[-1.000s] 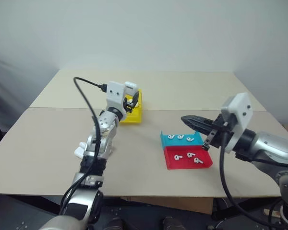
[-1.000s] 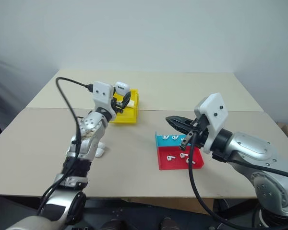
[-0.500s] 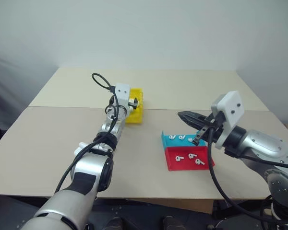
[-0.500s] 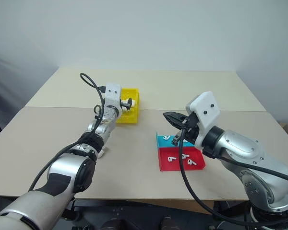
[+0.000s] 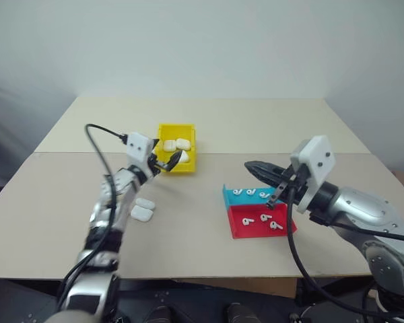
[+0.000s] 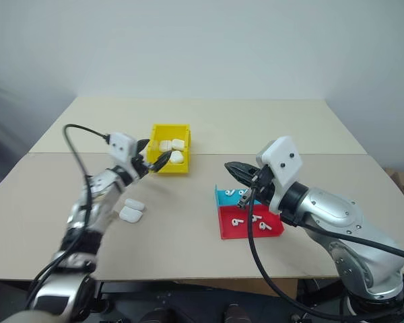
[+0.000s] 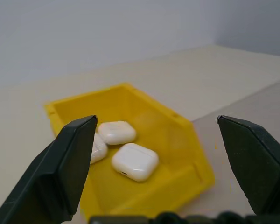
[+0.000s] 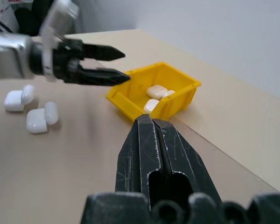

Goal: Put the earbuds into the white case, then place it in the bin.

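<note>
Left black two-fingered gripper (image 5: 167, 161) hangs with fingers spread wide and empty, arm bent; right black two-fingered gripper (image 5: 253, 167) points leftward, fingers pressed together, forearm level.

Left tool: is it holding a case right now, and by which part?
Nothing is held. The left tool stands open and empty just short of the yellow bin, where three white cases lie.

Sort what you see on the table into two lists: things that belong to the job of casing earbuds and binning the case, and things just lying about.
Job:
earbuds
cases open on the table
bin holding three closed cases
left gripper, open
right gripper, shut

Lying about:
tray under the earbuds
table
</note>
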{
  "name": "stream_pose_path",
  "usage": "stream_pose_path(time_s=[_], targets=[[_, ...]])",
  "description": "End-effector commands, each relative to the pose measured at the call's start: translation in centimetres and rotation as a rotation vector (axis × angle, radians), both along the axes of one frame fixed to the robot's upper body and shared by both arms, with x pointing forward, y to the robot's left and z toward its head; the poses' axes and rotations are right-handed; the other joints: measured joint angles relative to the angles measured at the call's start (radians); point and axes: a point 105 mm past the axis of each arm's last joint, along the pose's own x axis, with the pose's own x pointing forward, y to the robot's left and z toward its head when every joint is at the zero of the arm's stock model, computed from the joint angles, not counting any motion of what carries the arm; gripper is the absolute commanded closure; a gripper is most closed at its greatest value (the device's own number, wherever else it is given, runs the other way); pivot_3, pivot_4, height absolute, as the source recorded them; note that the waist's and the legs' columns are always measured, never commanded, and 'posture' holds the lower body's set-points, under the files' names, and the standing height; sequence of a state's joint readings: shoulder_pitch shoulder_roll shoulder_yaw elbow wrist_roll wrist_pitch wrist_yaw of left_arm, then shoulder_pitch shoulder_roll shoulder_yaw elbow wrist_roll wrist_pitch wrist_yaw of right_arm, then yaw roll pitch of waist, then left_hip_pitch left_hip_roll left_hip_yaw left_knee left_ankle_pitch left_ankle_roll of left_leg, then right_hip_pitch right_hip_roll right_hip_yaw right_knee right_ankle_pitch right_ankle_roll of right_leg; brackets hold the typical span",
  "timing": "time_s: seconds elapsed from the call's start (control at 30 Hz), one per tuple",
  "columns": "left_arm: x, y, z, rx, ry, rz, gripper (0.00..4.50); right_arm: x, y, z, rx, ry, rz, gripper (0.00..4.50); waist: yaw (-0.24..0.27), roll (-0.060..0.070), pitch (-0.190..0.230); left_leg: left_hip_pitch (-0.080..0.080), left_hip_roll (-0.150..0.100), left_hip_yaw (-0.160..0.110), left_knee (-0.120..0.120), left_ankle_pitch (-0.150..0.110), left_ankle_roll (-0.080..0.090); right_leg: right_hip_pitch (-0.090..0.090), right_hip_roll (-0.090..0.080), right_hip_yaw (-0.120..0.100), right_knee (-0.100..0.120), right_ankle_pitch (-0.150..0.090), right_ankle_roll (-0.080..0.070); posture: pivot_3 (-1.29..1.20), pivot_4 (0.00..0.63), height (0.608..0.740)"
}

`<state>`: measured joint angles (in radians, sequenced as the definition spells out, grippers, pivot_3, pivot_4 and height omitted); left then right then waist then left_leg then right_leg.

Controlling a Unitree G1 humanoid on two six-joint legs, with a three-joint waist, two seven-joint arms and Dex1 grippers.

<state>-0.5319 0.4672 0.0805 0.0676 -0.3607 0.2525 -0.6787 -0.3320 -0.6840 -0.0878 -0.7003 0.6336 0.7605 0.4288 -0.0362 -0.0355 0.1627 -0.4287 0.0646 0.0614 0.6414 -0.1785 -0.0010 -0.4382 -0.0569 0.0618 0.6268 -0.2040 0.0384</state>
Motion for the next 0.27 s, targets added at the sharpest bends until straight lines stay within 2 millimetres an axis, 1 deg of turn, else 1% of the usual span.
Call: stream_pose_path(time_s=[0.03,0.1,0.17,0.23,0.27], targets=[[-5.1,-0.6,3.5,0.038,-0.067,-0.203,0.02,0.1,-0.9,-0.1,-0.03,-0.048,0.011,4.5,0.002,0.0,0.0,0.0,0.0,0.0,0.001,0.0,0.0,0.0,0.0,0.0,0.0,0.0,0.0,0.0,0.15,0.74],[-7.6,-0.2,3.8,0.066,-0.045,-0.269,0.02,-0.2,-1.5,-0.6,-0.051,-0.041,0.04,4.5,0.003,0.0,0.0,0.002,0.0,0.001,0.002,0.0,0.0,0.001,-0.001,0.0,0.0,-0.003,0.004,0.0,0.15,0.74],[-9.8,0.0,3.8,0.105,-0.001,-0.332,0.02,-0.8,-1.9,-0.7,-0.08,-0.027,0.093,4.5,0.001,0.0,0.0,0.005,0.001,0.001,0.002,0.0,0.0,0.003,-0.001,0.0,0.0,-0.007,0.0,0.0,0.15,0.74],[-11.5,0.1,3.5,0.153,0.042,-0.377,0.02,-1.4,-2.4,-0.7,-0.113,-0.02,0.146,4.5,-0.001,0.0,0.0,0.006,0.001,0.001,0.002,0.0,0.0,0.004,0.0,0.0,0.001,-0.007,0.0,0.0,0.15,0.74],[-12.1,0.2,3.4,0.168,0.053,-0.389,0.02,-1.7,-2.6,-0.7,-0.127,-0.017,0.17,4.5,-0.001,0.0,0.0,0.006,0.002,0.001,0.002,0.0,0.0,0.004,0.0,0.0,0.001,-0.007,-0.001,0.0,0.15,0.74]])
